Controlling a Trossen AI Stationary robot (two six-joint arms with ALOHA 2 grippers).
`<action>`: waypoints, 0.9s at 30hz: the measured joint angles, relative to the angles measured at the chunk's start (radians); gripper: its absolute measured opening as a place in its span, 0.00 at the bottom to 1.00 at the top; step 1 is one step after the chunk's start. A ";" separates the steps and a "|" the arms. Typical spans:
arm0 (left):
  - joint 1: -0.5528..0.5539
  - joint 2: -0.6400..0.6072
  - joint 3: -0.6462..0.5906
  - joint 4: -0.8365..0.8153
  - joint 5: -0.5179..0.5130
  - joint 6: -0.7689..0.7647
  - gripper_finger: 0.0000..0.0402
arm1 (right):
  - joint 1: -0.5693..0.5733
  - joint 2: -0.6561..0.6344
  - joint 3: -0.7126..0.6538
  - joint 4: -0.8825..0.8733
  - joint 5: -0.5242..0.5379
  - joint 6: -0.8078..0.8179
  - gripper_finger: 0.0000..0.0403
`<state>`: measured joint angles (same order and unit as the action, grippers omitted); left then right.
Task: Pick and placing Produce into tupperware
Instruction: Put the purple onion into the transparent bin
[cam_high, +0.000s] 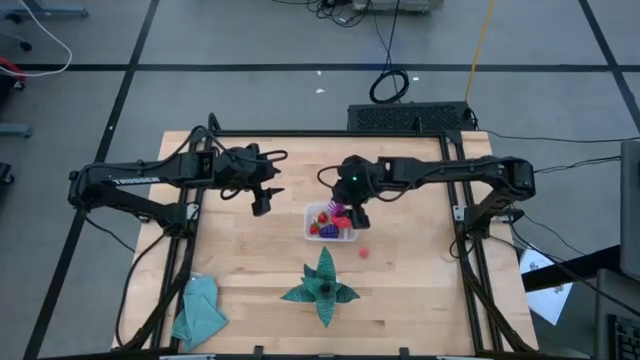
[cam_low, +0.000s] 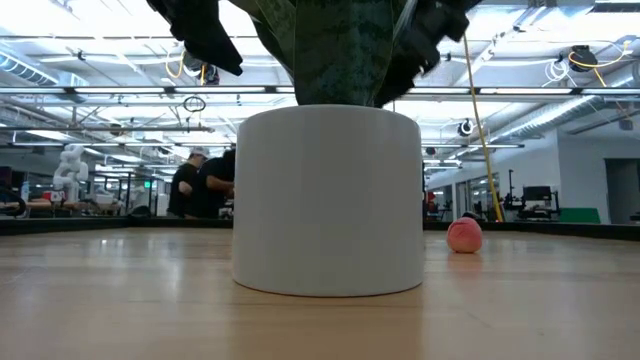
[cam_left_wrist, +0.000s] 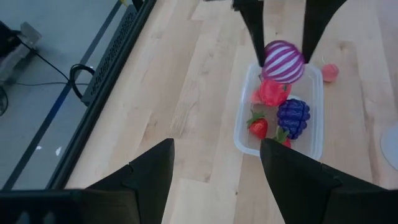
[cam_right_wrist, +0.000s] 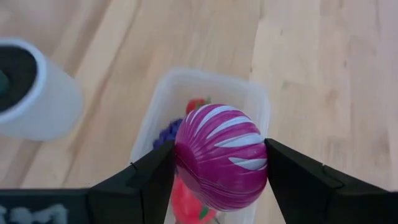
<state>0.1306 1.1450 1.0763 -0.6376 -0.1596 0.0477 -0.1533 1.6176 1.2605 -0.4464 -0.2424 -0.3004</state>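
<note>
The clear tupperware (cam_high: 311, 228) stands mid-table and holds a strawberry (cam_left_wrist: 257, 126), a purple grape bunch (cam_left_wrist: 293, 117) and a red fruit (cam_left_wrist: 273, 92). My right gripper (cam_right_wrist: 221, 163) is over its far end, shut on a magenta ball with white stripes (cam_right_wrist: 221, 155). A small pink fruit (cam_high: 364, 253) lies on the wood just right of the container. My left gripper (cam_left_wrist: 214, 167) hangs open to the left of the tupperware, with nothing between its fingers. My right gripper pinches the striped ball by two opposite sides (cam_right_wrist: 181, 163) between its two fingers. The fingers (cam_left_wrist: 252, 28) come slanting down from the table's right side. The ball is lifted clear, over the tupperware's far rim (cam_left_wrist: 266, 70) and above the fruits inside.
A dark-green leafy plant (cam_high: 322, 288) in a white pot (cam_low: 330, 200) stands near the front edge, just nearer than the container. A teal cloth (cam_high: 200, 308) lies at the front left corner. Bare wood lies to the right of the pink fruit (cam_low: 464, 235).
</note>
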 joint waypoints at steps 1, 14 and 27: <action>0.000 0.000 0.000 0.000 0.000 0.000 0.61 | 0.005 0.000 0.018 -0.011 0.000 0.000 0.56; 0.000 0.000 0.000 0.000 0.000 0.025 0.61 | 0.024 0.056 0.066 0.011 -0.026 0.048 0.56; 0.000 0.000 0.000 0.003 0.000 0.027 0.61 | 0.004 0.152 0.065 0.051 -0.130 0.023 0.56</action>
<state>0.1307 1.1450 1.0766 -0.6343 -0.1596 0.0742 -0.1494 1.7697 1.3258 -0.3951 -0.3725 -0.2775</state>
